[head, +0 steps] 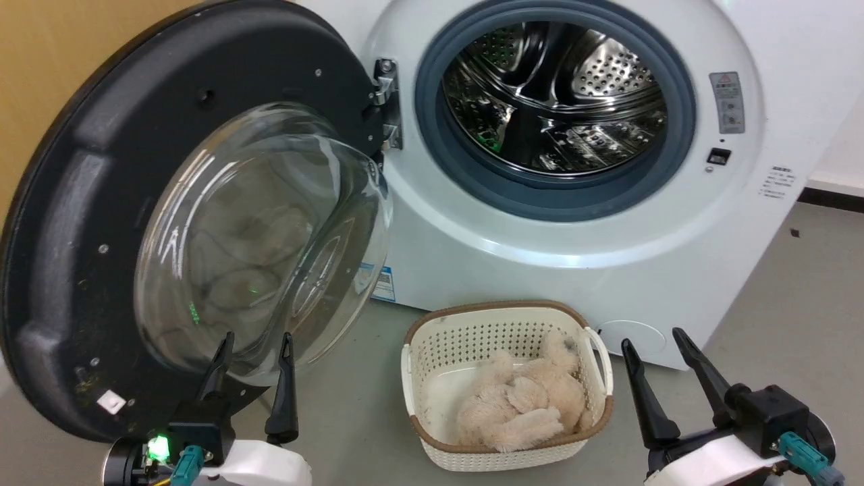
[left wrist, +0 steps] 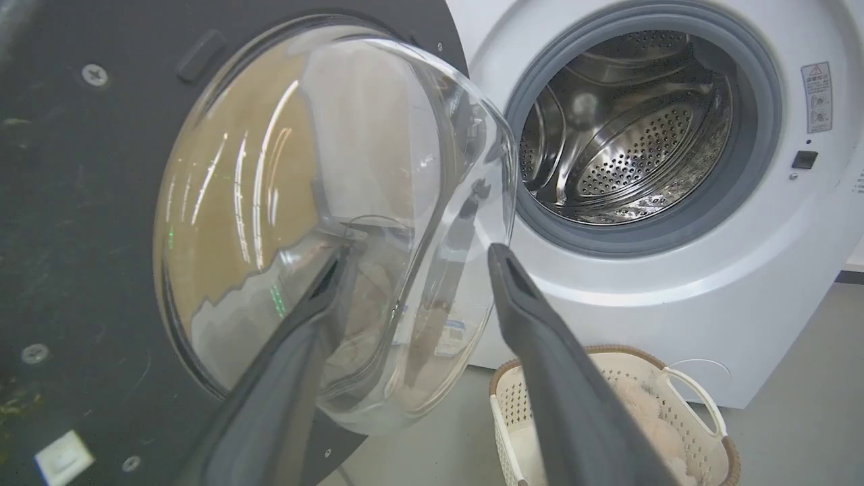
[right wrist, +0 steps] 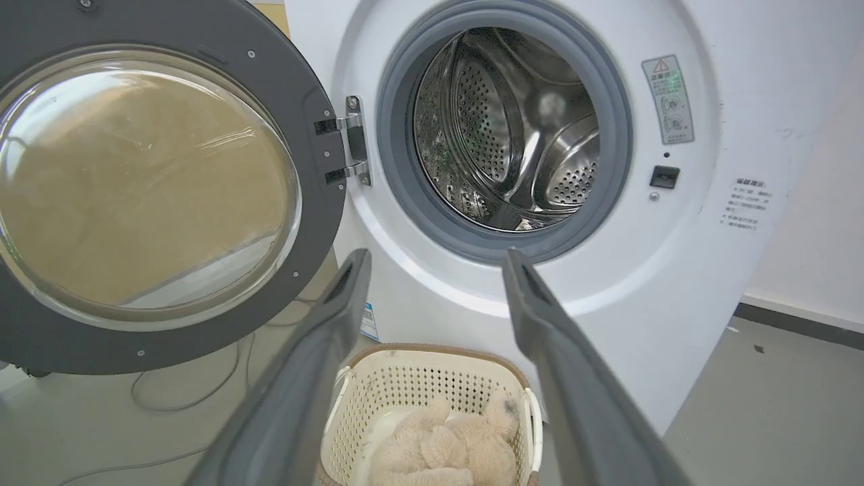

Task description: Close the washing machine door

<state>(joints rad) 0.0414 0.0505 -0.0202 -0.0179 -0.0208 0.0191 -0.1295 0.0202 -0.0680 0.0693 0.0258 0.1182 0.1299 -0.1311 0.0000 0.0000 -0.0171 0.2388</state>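
Dark and long, the two fingers of the left hand [head: 256, 343] stand spread and hold nothing. Their tips are in front of the lower edge of the glass bowl [head: 263, 236] in the washing machine door [head: 67, 223]; whether they touch it I cannot tell. The door hangs wide open on its metal hinge [head: 386, 101], left of the washing machine [head: 472, 250]. The right hand [head: 652, 341], likewise spread and empty, sits low before the machine's right front. Between the hands, a cream basket [head: 432, 337] stands on the grey floor [head: 776, 324], with a fluffy beige toy [head: 520, 405] in it.
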